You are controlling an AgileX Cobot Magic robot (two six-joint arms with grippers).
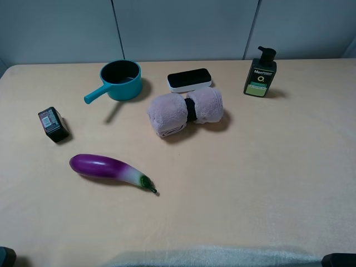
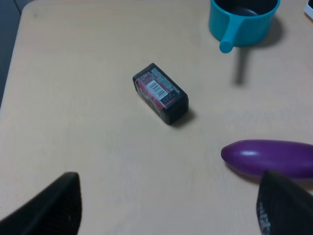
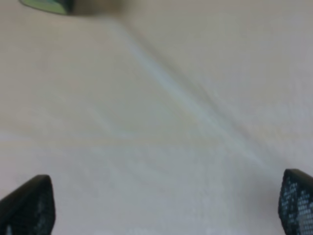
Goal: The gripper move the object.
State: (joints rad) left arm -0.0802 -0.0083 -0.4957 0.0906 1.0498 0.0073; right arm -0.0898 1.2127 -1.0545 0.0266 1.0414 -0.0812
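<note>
The object, a flat rounded block with a black top on a white base, lies at the back middle of the table, just behind a rolled towel. Both arms sit at the near edge, far from it. In the exterior view only dark bits show at the bottom corners. My left gripper is open and empty over the table's left part. My right gripper is open and empty over bare table on the right. Only a corner of the object shows, at the top right edge of the left wrist view.
A teal saucepan stands back left. A small black labelled box lies at the left. A purple eggplant lies front left. A pink rolled towel lies mid-table. A dark pump bottle stands back right.
</note>
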